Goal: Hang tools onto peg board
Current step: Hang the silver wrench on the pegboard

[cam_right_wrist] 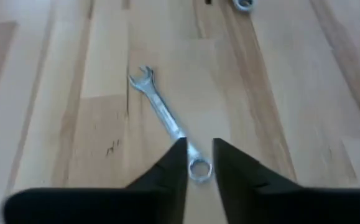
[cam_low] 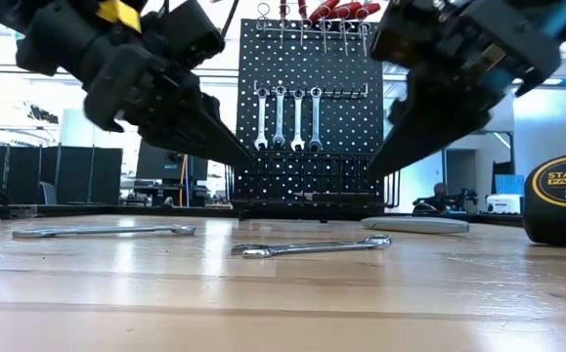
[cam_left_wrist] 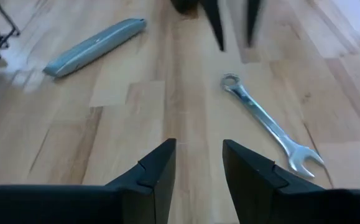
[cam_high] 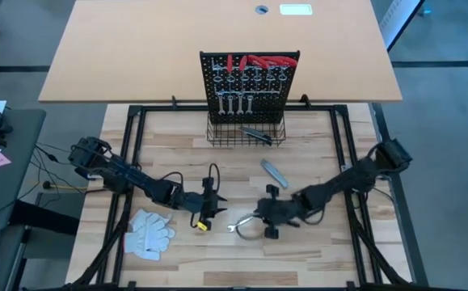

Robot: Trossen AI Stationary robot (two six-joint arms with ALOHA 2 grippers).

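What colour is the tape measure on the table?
Yellow and black; the tape measure shows best in the low view.

1. The tape measure (cam_low: 564,198), at the right edge of the low view, carries a black label with yellow lettering. The top line reads "STANLEY", cut off at the picture's edge.
2. The second line on the same label reads "FATMAX", also partly cut off.
3. Below these, large yellow digits read "25"; anything after them lies outside the picture.
4. No other lettering is legible: the wrenches, the utility knife and the peg board show no readable marks in any view.
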